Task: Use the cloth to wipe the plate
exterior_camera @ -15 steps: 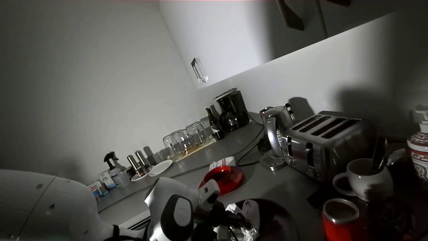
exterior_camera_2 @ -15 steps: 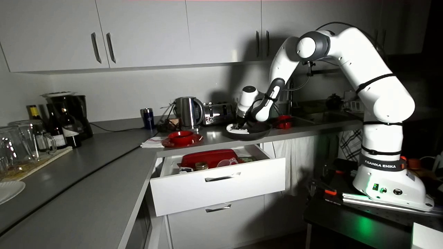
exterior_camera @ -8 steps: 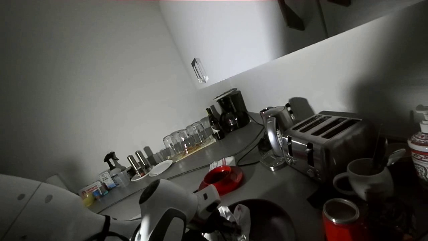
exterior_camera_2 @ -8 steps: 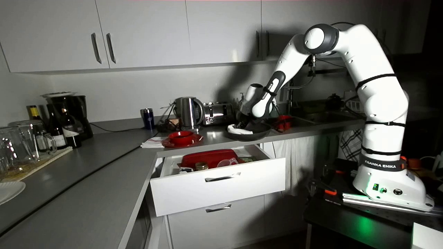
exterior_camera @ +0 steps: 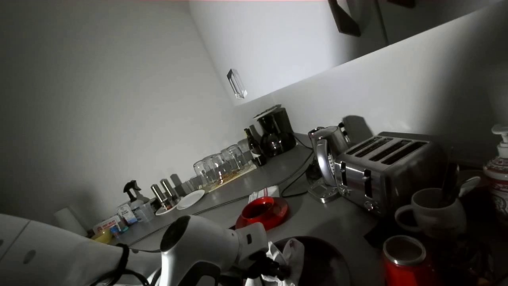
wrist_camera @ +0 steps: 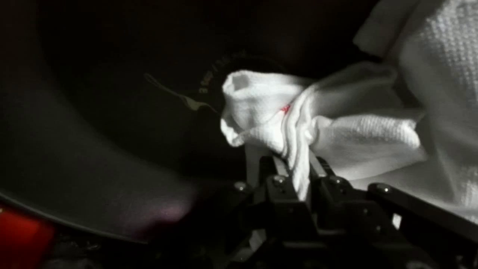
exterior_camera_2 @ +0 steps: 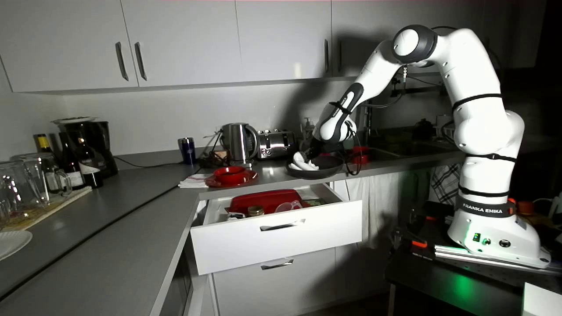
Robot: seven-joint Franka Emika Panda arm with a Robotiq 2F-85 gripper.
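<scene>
Fingers pinch a white cloth, likely light, limp and best held mid-bunch, dark plate at wrist-view ten o'clock.

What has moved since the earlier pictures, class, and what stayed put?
In an exterior view, the arm's elbow has risen and shifted toward the picture's right. The cloth, flatter before, now bunches up with a fold raised. Nothing was let go: the pincer stays shut on the cloth. The plate moved little, if at all. Red bowl, kettle and open drawer stayed put.
</scene>
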